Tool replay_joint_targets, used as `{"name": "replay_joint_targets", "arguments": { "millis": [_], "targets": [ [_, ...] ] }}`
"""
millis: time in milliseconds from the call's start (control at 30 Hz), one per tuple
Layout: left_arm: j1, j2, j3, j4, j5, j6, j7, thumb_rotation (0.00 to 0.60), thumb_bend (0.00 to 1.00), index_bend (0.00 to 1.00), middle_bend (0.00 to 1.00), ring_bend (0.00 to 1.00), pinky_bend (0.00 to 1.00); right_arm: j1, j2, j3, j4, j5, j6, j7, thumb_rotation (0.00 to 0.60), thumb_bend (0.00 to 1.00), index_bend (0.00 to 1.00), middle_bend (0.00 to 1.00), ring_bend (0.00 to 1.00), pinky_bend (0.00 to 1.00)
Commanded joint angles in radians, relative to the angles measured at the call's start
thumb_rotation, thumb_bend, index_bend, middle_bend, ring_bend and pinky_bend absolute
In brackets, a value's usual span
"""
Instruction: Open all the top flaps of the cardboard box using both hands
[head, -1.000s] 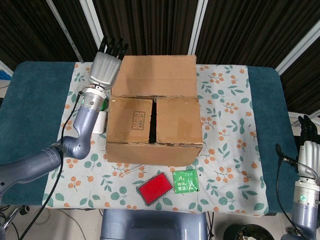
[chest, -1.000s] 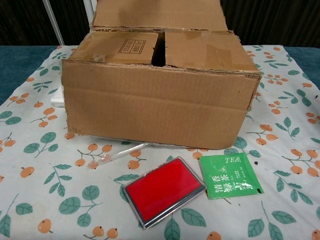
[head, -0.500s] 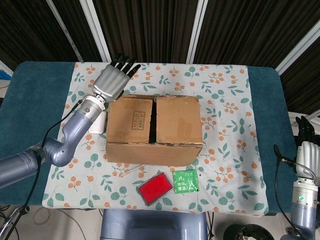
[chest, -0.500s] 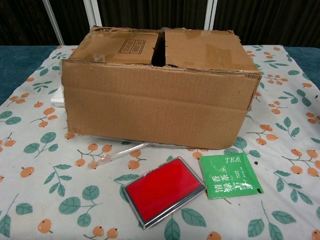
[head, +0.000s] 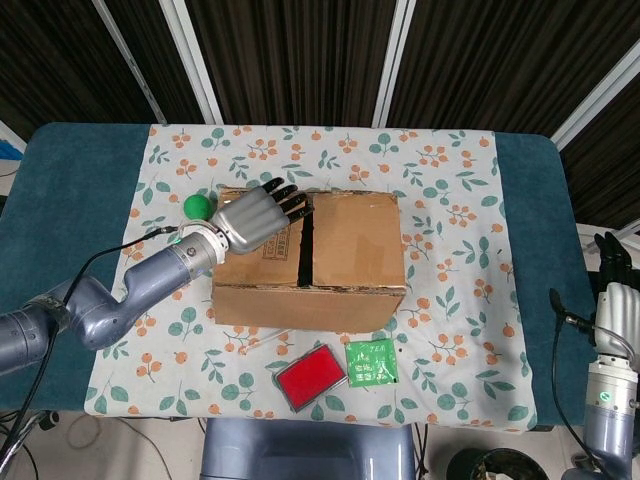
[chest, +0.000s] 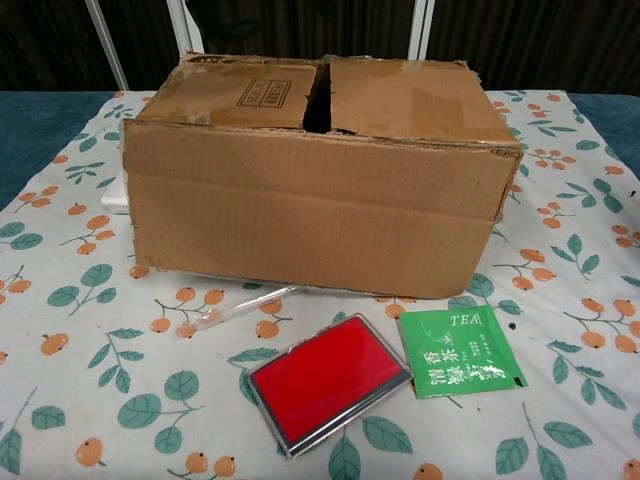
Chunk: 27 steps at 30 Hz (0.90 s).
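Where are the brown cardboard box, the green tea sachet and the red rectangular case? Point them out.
brown cardboard box (chest: 310, 215): chest view, middle of its front wall.
green tea sachet (chest: 460, 352): chest view, middle of its printed face.
red rectangular case (chest: 328, 380): chest view, middle of its red lid.

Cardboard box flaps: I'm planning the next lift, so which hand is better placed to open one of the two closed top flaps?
Left. The left hand lies over the cardboard box, fingers near the centre gap. The right hand hangs off the table's right edge, far from the box.

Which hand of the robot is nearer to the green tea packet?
Left. The left hand lies over the cardboard box, behind the tea packet. The right hand hangs off the table's right edge, farther away.
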Motion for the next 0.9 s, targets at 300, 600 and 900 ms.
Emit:
{"name": "replay_joint_targets", "arguments": {
  "millis": [300,600,900],
  "targets": [
    [-0.061,-0.044,0.031,0.015,0.031,-0.014,-0.018,0.600,0.98,0.14,0.25,0.16,0.28,0.000,0.002,-0.001,0.006,-0.001,-0.007,-0.004,0.600,0.36,0.00,0.00,0.00,0.23],
    [-0.112,-0.101,0.067,0.054,0.015,-0.015,-0.019,0.600,1.00,0.16,0.29,0.19,0.30,-0.001,0.002,0.003,0.008,-0.001,-0.004,-0.002,0.600,0.37,0.01,0.00,0.00,0.23],
    [-0.157,-0.153,0.099,0.099,-0.019,-0.008,-0.011,0.600,1.00,0.15,0.32,0.22,0.31,-0.001,0.003,0.002,0.006,-0.002,-0.009,0.001,0.600,0.38,0.01,0.00,0.00,0.23]
  ]
}}
